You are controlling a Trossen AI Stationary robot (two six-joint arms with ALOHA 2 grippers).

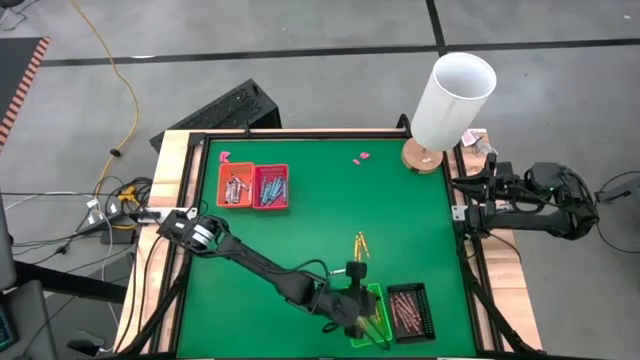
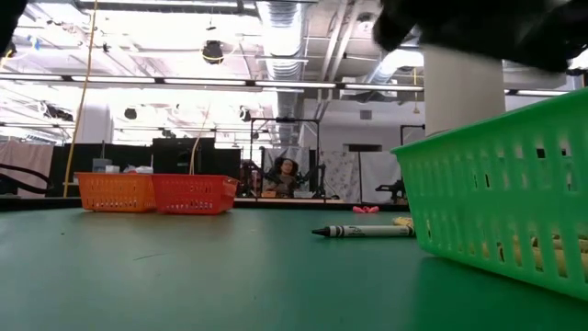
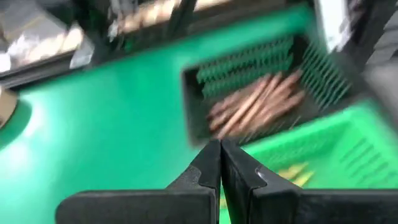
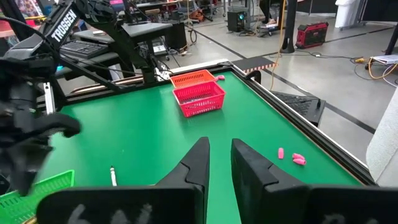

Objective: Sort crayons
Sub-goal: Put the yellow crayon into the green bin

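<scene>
While your left gripper (image 1: 362, 318) hangs over the green plastic mesh tray (image 1: 378, 291) at the near edge of the green table mat (image 1: 300, 240), its fingers pressed together on nothing, judge the sort as well along but unfinished. Yellow crayons (image 3: 292, 172) lie inside that green tray. Brown-red crayons (image 1: 404, 310) fill the black mesh tray (image 1: 425, 312) just beside it. Far across the mat, the orange tray (image 1: 235, 185) and the red tray (image 1: 271, 186) sit touching, each already holding crayons. Still loose: a small cluster of yellow crayons (image 1: 360, 244) on the bare mat, near the green tray. The low view shows a black-tipped crayon with a white wrapper lying flat just outside the tray wall.

Your right gripper (image 4: 220, 163) waits at the right edge of the table, fingers slightly apart, empty. Pink scraps (image 1: 361, 157) rest near the far edge; leave them.
</scene>
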